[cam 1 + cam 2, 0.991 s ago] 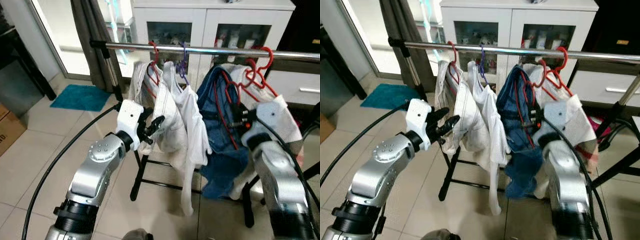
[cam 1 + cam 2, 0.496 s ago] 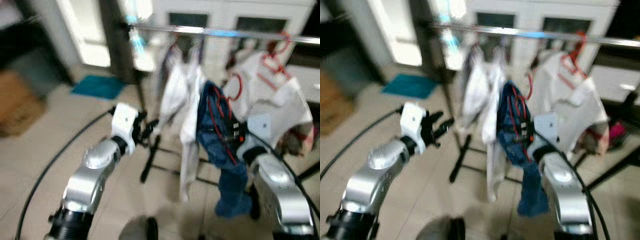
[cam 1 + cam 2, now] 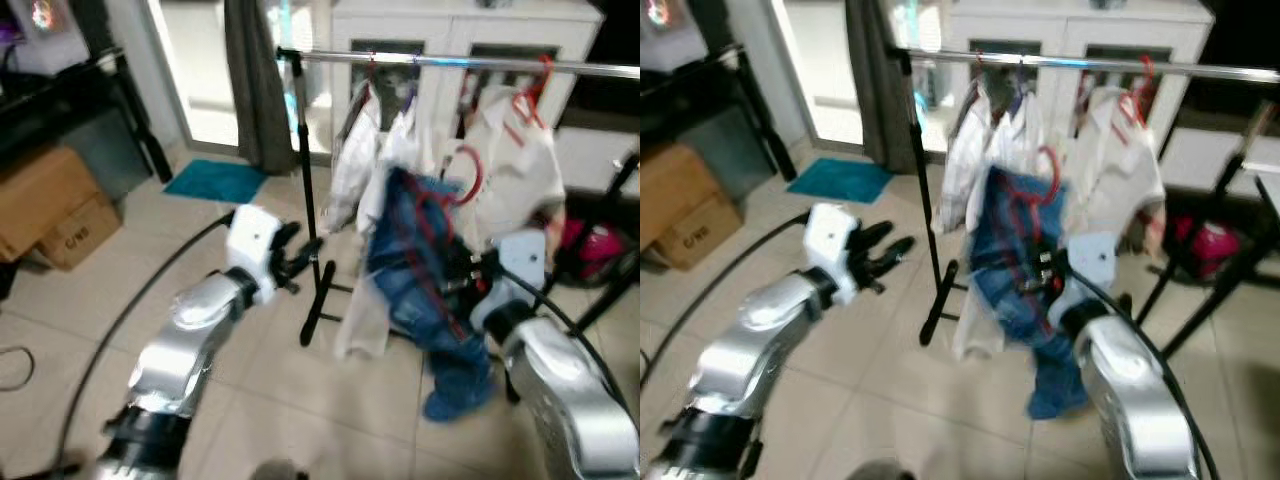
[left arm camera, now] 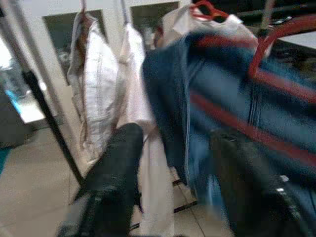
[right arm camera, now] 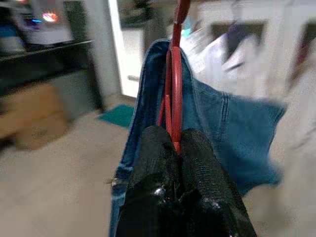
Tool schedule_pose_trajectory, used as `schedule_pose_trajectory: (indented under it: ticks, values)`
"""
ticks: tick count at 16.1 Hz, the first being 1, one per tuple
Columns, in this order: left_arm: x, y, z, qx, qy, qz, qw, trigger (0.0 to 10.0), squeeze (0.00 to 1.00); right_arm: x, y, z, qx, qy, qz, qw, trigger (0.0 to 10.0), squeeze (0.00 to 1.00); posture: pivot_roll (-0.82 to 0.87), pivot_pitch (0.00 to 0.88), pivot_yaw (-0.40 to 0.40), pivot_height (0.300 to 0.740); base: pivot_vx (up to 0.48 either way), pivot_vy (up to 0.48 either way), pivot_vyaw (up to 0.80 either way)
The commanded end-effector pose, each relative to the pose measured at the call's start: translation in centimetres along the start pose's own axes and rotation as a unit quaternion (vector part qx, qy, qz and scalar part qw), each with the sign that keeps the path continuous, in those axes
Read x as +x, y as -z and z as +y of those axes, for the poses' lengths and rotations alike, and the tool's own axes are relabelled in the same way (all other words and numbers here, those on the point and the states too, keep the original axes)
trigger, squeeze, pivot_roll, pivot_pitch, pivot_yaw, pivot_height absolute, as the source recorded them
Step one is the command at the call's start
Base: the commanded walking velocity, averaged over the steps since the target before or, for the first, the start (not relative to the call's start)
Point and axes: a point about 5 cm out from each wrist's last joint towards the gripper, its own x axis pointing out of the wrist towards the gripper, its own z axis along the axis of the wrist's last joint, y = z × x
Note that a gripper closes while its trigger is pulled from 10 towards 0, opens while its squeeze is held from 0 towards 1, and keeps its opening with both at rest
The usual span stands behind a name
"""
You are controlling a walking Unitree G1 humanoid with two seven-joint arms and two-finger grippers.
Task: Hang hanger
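Note:
A blue denim garment [image 3: 420,260] hangs on a red hanger [image 5: 173,74], and my right gripper [image 5: 175,140] is shut on that hanger. It is held in front of the clothes rack, below the silver rail [image 3: 450,63]. The hanger's red hook [image 3: 468,165] sits under the rail, apart from it. Two white garments [image 3: 360,160] and a white shirt on another red hanger [image 3: 515,150] hang on the rail. My left gripper [image 3: 300,250] is open with nothing in it, left of the rack's black post [image 3: 305,190].
Cardboard boxes [image 3: 50,205] stand on the floor at the left, a teal mat [image 3: 215,182] lies by a dark curtain [image 3: 250,80]. A white cabinet [image 3: 450,30] is behind the rack. A pink item [image 3: 590,240] and black frame legs sit at the right.
The whole view has pulled back from the rack and blurred, so the camera moved. The blue garment on its hanger has moved a little at about the same height, still held by my right gripper.

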Motion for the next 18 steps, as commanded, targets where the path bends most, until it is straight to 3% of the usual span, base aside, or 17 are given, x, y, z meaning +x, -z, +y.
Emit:
schedule_pose_trajectory:
  ticks: [1, 3, 4, 5, 9, 10, 11, 18]
  values:
    - [0.4, -0.5, 0.8, 0.027, -0.018, -0.001, 0.999, 10.0, 1.00, 0.2, -2.2, 1.5, 0.011, -0.057, -0.047, 0.997, 0.0, 0.00, 0.03, 0.000, 0.080, 0.740, 0.000, 0.000, 0.00]
    - [1.5, -1.0, 1.5, 0.052, -0.045, -0.001, 0.998, 10.0, 1.00, 0.0, -3.1, 2.5, 0.023, -0.101, -0.062, 0.993, 0.0, 0.00, 0.02, 0.000, 0.080, 0.740, 0.000, 0.000, 0.00]
    - [1.8, -1.1, 1.8, 0.064, -0.050, -0.002, 0.997, 10.0, 0.20, -0.2, -3.3, 3.0, 0.023, -0.125, -0.062, 0.990, 0.0, 0.00, 0.02, 0.000, 0.065, 0.740, 0.000, 0.000, 0.00]
    - [2.0, -1.1, 1.9, 0.065, -0.051, -0.002, 0.997, 10.0, 0.00, -0.3, -3.3, 3.2, 0.022, -0.136, -0.061, 0.989, 0.0, 0.00, 0.02, 0.000, 0.062, 0.740, 0.000, 0.000, 0.00]
    - [3.0, -1.0, 2.3, 0.043, -0.054, -0.008, 0.998, 10.0, 0.00, -1.0, -4.2, 3.8, 0.038, -0.189, -0.067, 0.979, 0.0, 0.00, 0.03, 0.000, 0.060, 0.740, 0.000, 0.000, 0.00]
    - [3.2, -1.0, 2.2, 0.042, -0.045, -0.012, 0.998, 3.2, 0.00, -1.1, -4.3, 3.7, 0.040, -0.193, -0.069, 0.978, 0.0, 0.00, 0.03, 0.000, 0.058, 0.740, 0.000, 0.000, 0.00]
    - [3.2, -1.1, 2.1, 0.050, -0.038, -0.013, 0.998, 0.0, 0.00, -1.1, -4.3, 3.6, 0.039, -0.189, -0.068, 0.979, 0.0, 0.00, 0.03, 0.000, 0.057, 0.740, 0.000, 0.000, 0.00]
    - [3.1, -0.6, 1.4, 0.059, -0.069, -0.020, 0.996, 0.0, 0.00, -1.2, -4.0, 2.0, 0.035, -0.160, -0.054, 0.985, 0.0, 0.00, 0.04, 0.000, 0.057, 0.740, 0.000, 0.000, 0.00]
